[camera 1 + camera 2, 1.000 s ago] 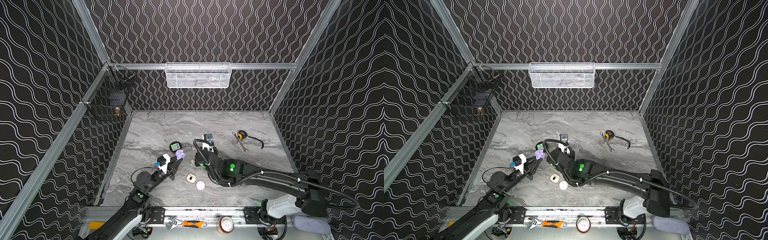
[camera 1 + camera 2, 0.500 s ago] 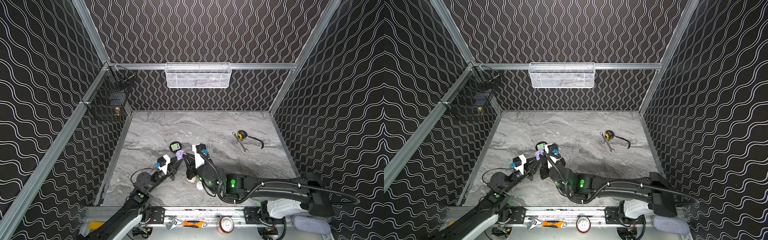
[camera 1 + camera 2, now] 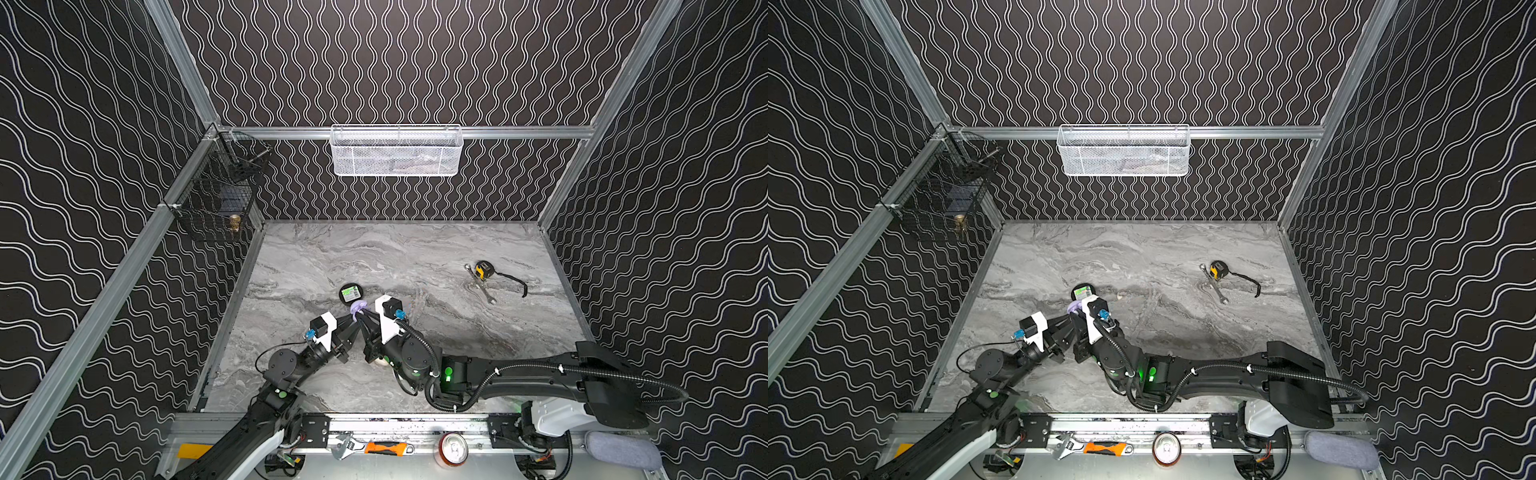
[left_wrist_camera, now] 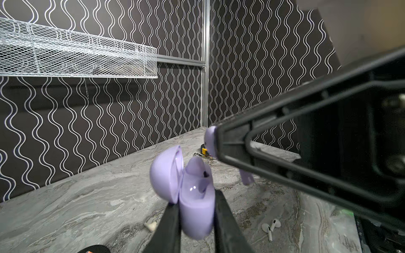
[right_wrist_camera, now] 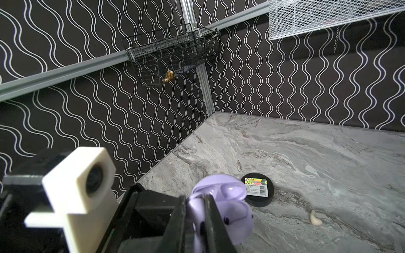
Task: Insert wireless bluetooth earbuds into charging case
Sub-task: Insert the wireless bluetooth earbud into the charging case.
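A lilac charging case (image 4: 195,203) with its lid (image 4: 166,173) swung open sits between the fingers of my left gripper (image 4: 196,202), which is shut on its body. My right gripper (image 5: 195,204) is shut on a lilac earbud (image 4: 210,140); its stem (image 4: 246,178) hangs just beside the case's mouth, a small gap apart. In both top views the two grippers meet at the case (image 3: 358,307) (image 3: 1073,307), left of the table's middle. Two white earbuds (image 4: 270,227) and a cream earbud (image 4: 151,225) (image 5: 315,218) lie on the marble.
A black puck with a label (image 3: 350,293) (image 5: 258,191) lies just behind the case. A tape measure (image 3: 482,270) and a wrench (image 3: 484,291) lie far right. A pale case (image 3: 379,361) peeks from under my right arm. Wire baskets (image 3: 395,151) hang on the walls.
My right arm swung left from the table's middle and brought its shut gripper up to the lilac case. The left gripper stayed nearly still with the case.
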{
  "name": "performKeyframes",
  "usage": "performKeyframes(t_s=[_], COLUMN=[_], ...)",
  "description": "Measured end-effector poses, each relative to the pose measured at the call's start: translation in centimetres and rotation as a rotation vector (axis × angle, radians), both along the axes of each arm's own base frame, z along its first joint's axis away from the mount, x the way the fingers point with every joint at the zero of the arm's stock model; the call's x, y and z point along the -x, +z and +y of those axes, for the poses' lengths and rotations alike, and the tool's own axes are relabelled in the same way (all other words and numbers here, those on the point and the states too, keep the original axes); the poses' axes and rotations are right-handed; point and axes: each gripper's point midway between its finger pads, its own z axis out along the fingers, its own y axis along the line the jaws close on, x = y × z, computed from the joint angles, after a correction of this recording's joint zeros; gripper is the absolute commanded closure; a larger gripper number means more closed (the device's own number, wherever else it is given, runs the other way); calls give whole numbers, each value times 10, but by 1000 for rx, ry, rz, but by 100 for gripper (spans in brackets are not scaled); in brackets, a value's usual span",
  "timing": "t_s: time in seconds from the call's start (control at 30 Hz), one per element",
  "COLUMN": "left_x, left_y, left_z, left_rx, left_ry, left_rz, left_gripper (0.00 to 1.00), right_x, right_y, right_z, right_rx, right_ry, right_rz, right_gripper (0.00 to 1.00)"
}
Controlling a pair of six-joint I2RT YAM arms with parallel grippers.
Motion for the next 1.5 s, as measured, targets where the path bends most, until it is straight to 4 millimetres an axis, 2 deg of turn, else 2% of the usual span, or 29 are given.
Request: performKeyframes(t_s=[0.37, 0.63, 0.9, 1.27, 1.5], left_x=[7, 11, 12, 12, 14], left_y=[3, 10, 8, 7, 9], left_z=[-5, -3, -3, -5, -4], left_rx=[8, 23, 17, 13, 16], left_ry=[-46, -46, -53, -64, -63], left_rz=[-32, -61, -55, -52, -58], left_gripper=[100, 100, 100, 100, 100], right_x=[-1, -2, -2, -2, -4], right_y=[3, -3, -5, 10, -1], right_z=[2, -1, -3, -3, 4], right_rx=[-14, 6, 4, -21, -4], right_ry=[-6, -17, -21, -18, -23], right_rz=[-43, -53, -71, -116, -127], right_gripper=[89, 88, 88, 88, 89])
